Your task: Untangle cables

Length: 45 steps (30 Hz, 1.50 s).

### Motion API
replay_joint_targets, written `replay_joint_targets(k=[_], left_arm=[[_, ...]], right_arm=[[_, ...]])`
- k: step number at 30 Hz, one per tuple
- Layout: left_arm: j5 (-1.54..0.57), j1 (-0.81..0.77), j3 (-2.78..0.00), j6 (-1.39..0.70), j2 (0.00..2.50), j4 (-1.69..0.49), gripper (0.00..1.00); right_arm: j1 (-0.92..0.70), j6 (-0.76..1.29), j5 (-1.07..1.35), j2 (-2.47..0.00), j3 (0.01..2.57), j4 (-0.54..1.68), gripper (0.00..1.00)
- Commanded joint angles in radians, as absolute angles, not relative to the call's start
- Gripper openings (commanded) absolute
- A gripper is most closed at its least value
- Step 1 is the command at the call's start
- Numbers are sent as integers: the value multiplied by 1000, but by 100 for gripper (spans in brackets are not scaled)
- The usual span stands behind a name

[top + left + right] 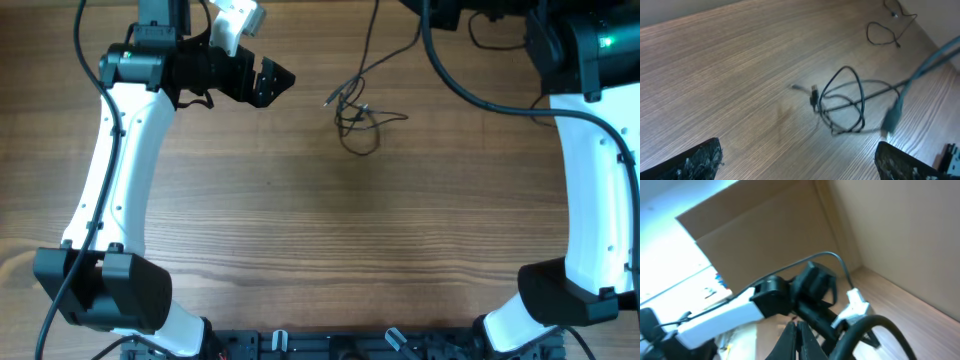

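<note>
The cables (358, 118) hang in the air as a small tangle of thin black cords with plug ends over the back middle of the table; one strand (372, 40) runs up towards my right gripper. In the left wrist view the tangle (842, 107) hangs ahead and to the right. My left gripper (278, 84) hovers left of the tangle, open and holding nothing, with its fingertips (697, 162) far apart. My right gripper (796, 332) is raised at the back right, shut on the cables, pointing towards the left arm (740, 307). It does not show in the overhead view.
A second thin black loop (884, 34) lies farther off on the wood. A blurred teal cable (920, 75) hangs close to the left wrist camera. A thick black arm cable (470, 90) curves across the back right. The arm bases (110, 290) stand at the front corners.
</note>
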State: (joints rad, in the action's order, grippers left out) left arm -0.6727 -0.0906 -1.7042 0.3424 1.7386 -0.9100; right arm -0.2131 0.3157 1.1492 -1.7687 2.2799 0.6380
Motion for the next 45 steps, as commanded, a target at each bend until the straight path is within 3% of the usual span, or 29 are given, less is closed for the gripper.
replay_joint_targets(k=[1,19,45], left_arm=[[-775,-93,-1690,413,1751,-910,100],[-800,-194,-1621,420,1824,-871,100],[-803,-232,-1620,476,1829,-929,100]], right_arm=[[-215,419,1257,-1758,2292,577,5],[-215,577,1363,-1754,2292,354,5],[-152,528,1287,-1757,2292,373,4]])
